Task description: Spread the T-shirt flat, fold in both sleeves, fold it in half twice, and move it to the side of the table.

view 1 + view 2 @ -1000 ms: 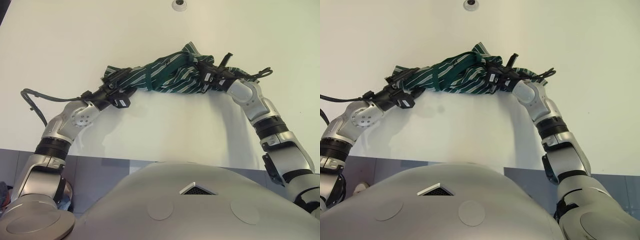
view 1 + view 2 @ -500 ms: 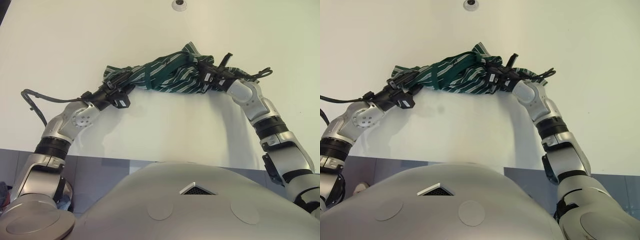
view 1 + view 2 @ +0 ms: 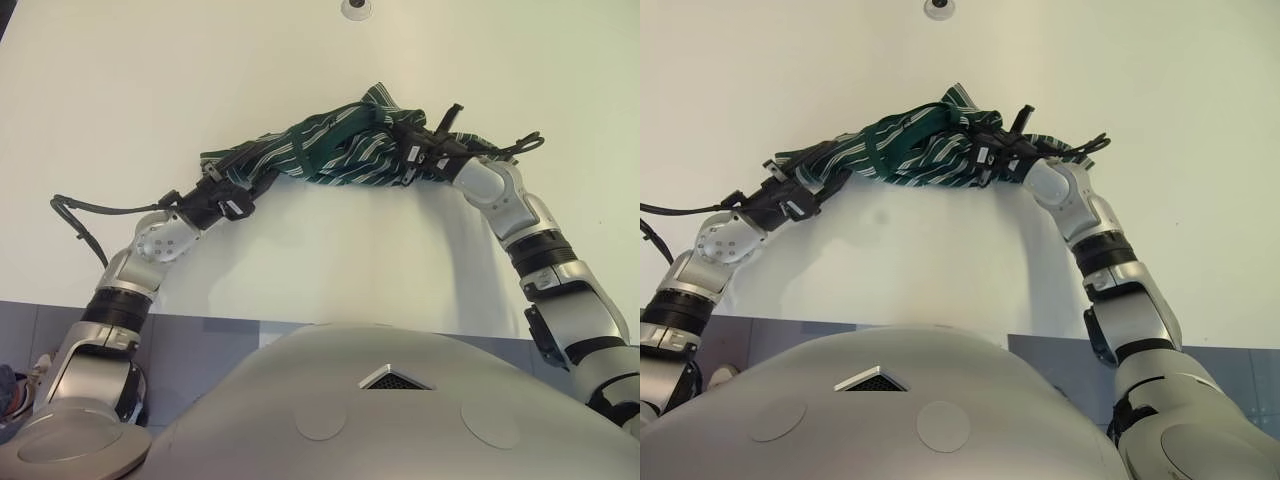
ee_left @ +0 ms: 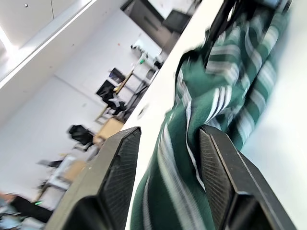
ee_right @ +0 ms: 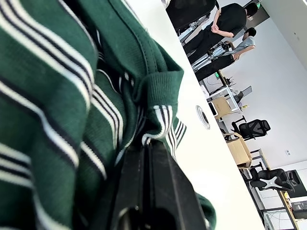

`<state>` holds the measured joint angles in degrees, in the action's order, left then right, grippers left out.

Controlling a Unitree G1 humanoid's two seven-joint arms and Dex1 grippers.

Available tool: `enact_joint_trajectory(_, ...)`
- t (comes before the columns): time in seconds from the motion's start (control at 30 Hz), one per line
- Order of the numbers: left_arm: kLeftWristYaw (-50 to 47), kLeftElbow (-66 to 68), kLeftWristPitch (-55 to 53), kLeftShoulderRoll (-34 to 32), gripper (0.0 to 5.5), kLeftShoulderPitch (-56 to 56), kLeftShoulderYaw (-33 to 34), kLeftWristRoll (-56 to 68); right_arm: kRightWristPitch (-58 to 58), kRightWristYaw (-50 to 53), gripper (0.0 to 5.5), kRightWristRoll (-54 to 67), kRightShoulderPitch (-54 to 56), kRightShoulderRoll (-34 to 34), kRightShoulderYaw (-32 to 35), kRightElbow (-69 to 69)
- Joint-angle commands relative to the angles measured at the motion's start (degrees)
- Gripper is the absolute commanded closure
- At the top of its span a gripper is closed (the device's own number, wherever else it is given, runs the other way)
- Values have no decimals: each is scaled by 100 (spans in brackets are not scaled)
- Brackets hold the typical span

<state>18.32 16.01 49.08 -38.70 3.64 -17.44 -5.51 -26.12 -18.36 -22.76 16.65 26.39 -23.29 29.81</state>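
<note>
The T-shirt (image 3: 330, 155) is not flat yet. It lies as a twisted green striped rope on the white bench (image 3: 330, 270), in the far middle part, and it lies between your two grippers.

Your left fingers (image 4: 117, 182) stand apart, and a thick bunch of the cloth lies loose between them, so I judge they are not pinching it. Your right fingers (image 5: 153, 187) are pressed close together, with their tips going into the folds, so they pinch the other end.

The relation that matters now is the long axis of the bunch. It runs across the bench from your left side to your right side, and it goes a little away from you toward the right. From the left fingers the cloth goes to the right and farther. From the right fingers it goes to the left and nearer. Most of the cloth is heaped just beside the right fingers. The left end is thin and drawn out.

Both ends are already between your fingers, so neither side is nearer to the work. In my judgement the spreading needs a pull along this same axis, and the heavy heap on the right side still has to open. I cannot tell which part of the shirt each side holds.
</note>
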Motion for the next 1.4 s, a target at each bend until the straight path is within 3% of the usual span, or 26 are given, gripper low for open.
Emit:
enact_joint_trajectory(0.03, 1012, -272, 10, -277, 348, 210, -185, 1012, 131, -254, 550, -241, -210, 32, -235, 251)
enact_joint_trajectory(0.13, 1632, -466, -50, -334, 348, 300, -92, 1771, 124, -267, 550, -244, -191, 31, -253, 273)
enact_joint_trajectory(0.2, 1548, -339, -247, -126, 348, 95, 238, 1915, 117, -264, 550, -239, -193, 27, -262, 280)
enact_joint_trajectory(0.3, 1120, 71, -434, 211, 348, -254, 638, 1477, 114, -251, 550, -228, -210, 18, -269, 277)
enact_joint_trajectory(0.53, 1070, -479, 26, 424, 348, 320, 287, -284, 103, -241, 550, -230, -235, 3, -278, 300)
enact_joint_trajectory(0.73, 1075, -930, -106, 360, 348, 560, 324, -586, 110, -215, 550, -245, -254, -18, -291, 317)
enact_joint_trajectory(1.0, 142, -625, -1278, 241, 348, 393, 592, -2540, 108, -232, 550, -250, -280, -16, -306, 263)
enact_joint_trajectory(1.37, -91, -739, -1443, 75, 348, 504, 460, -2628, 124, -222, 550, -250, -282, -33, -334, 261)
enact_joint_trajectory(1.4, -111, -712, -1409, 61, 369, 479, 453, -2621, 124, -225, 550, -247, -284, -30, -332, 260)
